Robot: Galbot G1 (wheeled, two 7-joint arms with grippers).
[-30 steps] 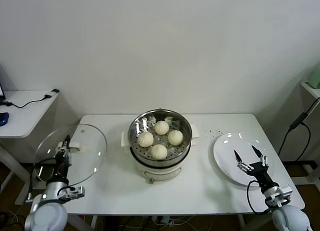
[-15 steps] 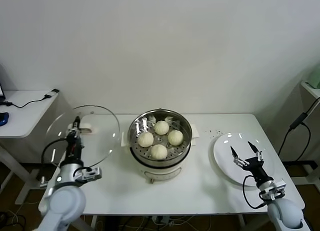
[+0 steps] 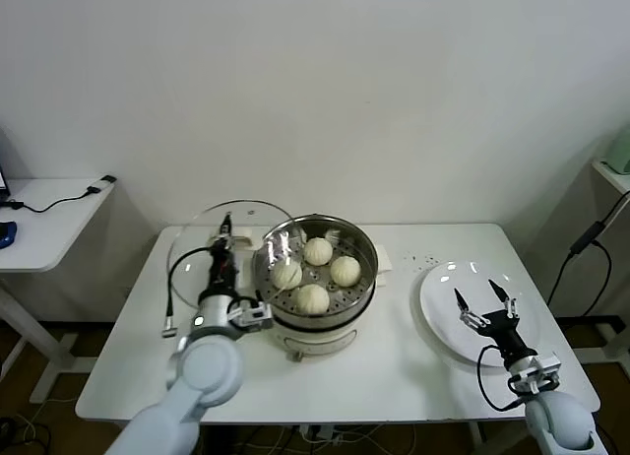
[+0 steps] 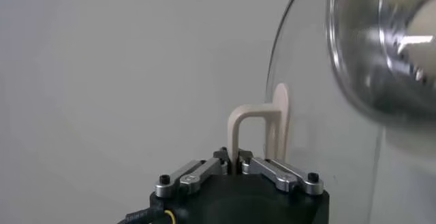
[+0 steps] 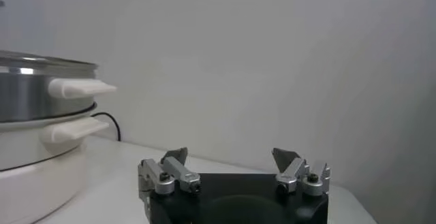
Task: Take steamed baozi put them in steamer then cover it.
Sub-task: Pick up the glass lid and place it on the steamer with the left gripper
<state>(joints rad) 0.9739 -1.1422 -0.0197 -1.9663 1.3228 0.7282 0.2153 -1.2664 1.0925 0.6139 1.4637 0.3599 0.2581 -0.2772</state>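
Four cream-white baozi (image 3: 313, 297) lie in the shiny steel steamer (image 3: 366, 270) on its white pot base at the table's middle. My left gripper (image 3: 224, 244) is shut on the white handle (image 4: 240, 134) of the clear glass cover (image 3: 202, 246). It holds the cover tilted, just left of the steamer, with the cover's edge over the steamer's left rim. The steamer's wall (image 4: 381, 48) shows close by through the glass in the left wrist view. My right gripper (image 3: 484, 305) is open and empty above the white plate (image 3: 448, 292) at the right.
A white side table (image 3: 44, 228) with a cable stands at the far left. The pot's side handles (image 5: 76, 89) stick out toward my right gripper. The table's front edge lies close below both arms.
My left gripper has carried the cover from the table's far left, rightward up to the steamer's left rim. The right gripper has shifted slightly over the plate.
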